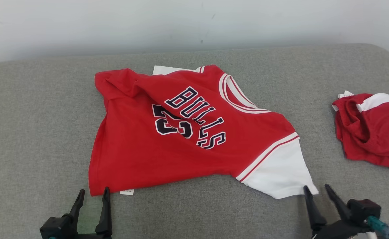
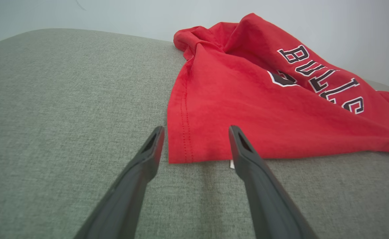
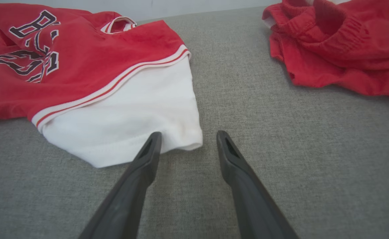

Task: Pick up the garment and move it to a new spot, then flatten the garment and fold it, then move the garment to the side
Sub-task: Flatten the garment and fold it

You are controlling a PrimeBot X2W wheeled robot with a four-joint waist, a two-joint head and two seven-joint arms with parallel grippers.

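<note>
One wide grey fabric surface (image 1: 32, 132) spans the scene, with a pale wall (image 1: 181, 23) behind its far edge. Spread on the middle of it lies the red jersey (image 1: 181, 149), front up and turned askew, its black "BULLS" lettering and number running diagonally. Its far left part is bunched into folds, while the near hem lies mostly flat. Well apart from it, at the right edge, sits a crumpled red garment (image 1: 373, 132) with white trim. The jersey's white sleeve (image 1: 280, 169) points toward the near right, edged by red and white stripes.

The left gripper (image 1: 94, 191) rests low at the near left, its jaws spread wide and empty; in the left wrist view the jersey's near left hem corner lies just beyond and between its fingertips. The right gripper (image 1: 316, 187) stands at the near right, jaws apart and grasping nothing, with its left fingertip just at the sleeve's near corner. A small white label (image 1: 127, 192) pokes out from under the near hem.
</note>
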